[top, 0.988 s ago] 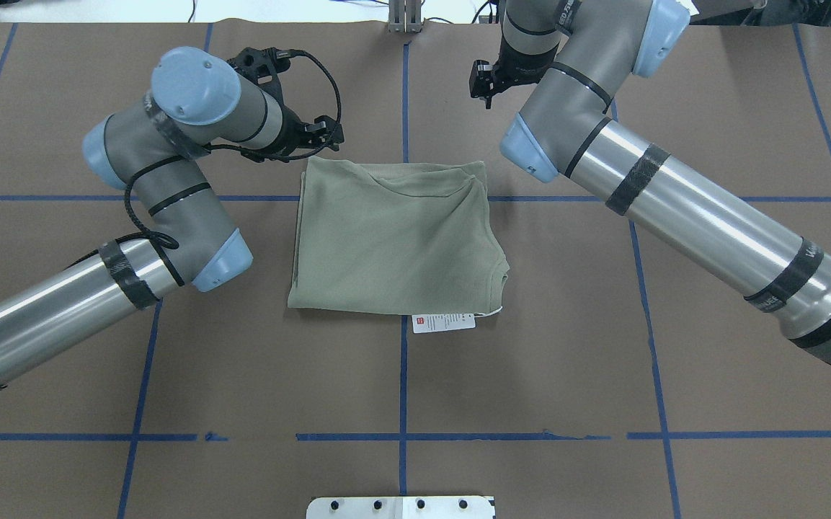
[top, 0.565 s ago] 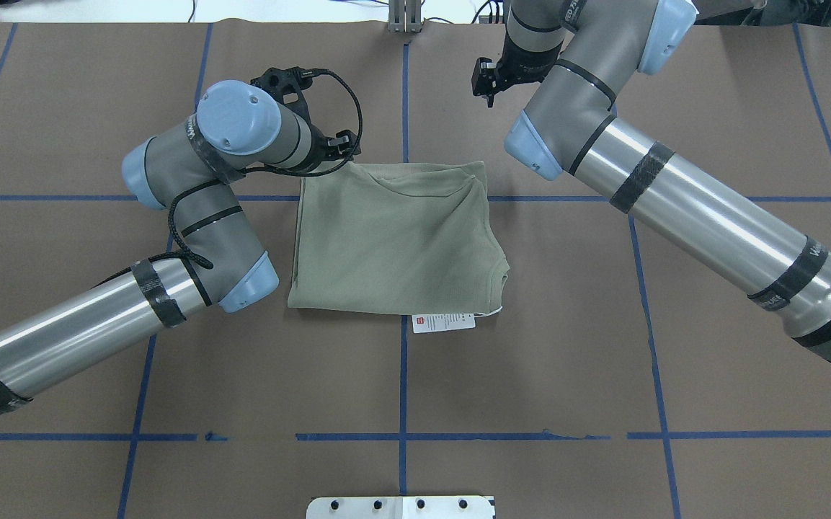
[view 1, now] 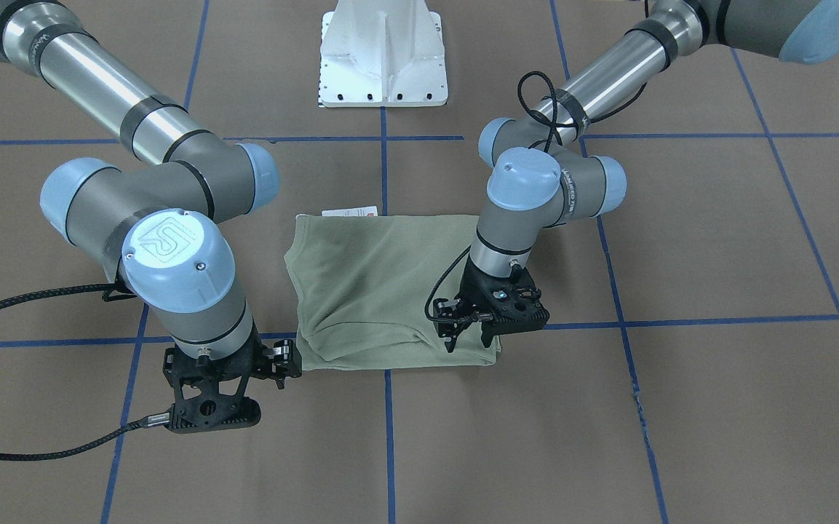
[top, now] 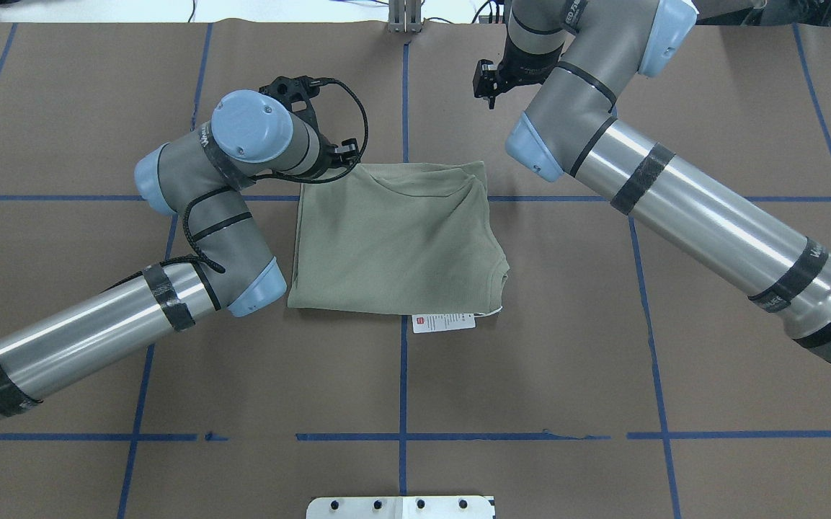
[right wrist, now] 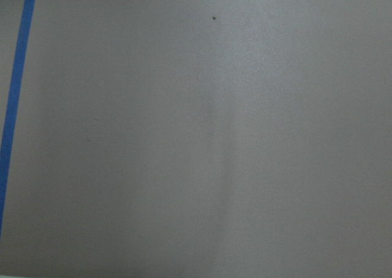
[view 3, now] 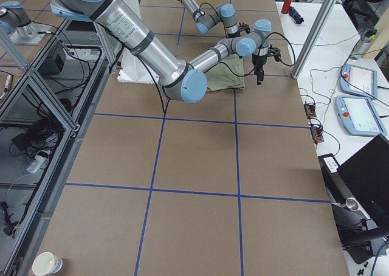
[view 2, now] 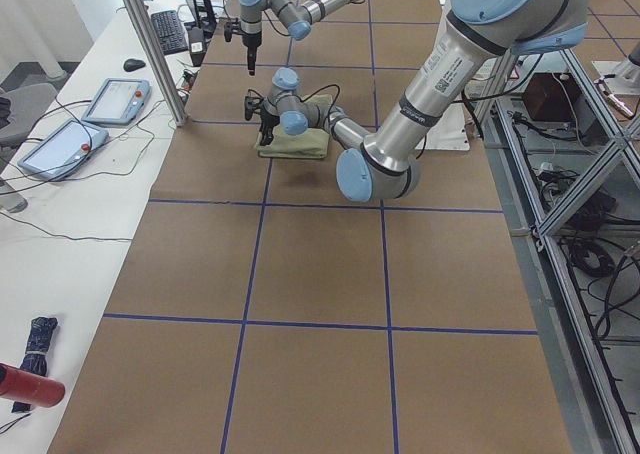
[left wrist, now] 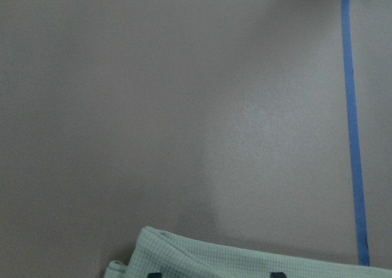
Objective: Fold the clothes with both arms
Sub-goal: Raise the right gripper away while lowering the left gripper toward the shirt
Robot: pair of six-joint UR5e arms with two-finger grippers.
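Your left black two-finger gripper (view 1: 468,340) has swung in, jaws apart, over the 11 o'clock corner of the folded pale sage-green knit shirt (top: 393,238) at the centre of the brown table (top: 530,360), likely to start another fold, while your right black gripper (top: 486,81) hovers off-cloth at 1 o'clock, wide open.

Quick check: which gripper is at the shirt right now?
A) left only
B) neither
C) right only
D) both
A: the left gripper is over a corner of the folded shirt, while the right gripper hangs over bare table, apart from the cloth.
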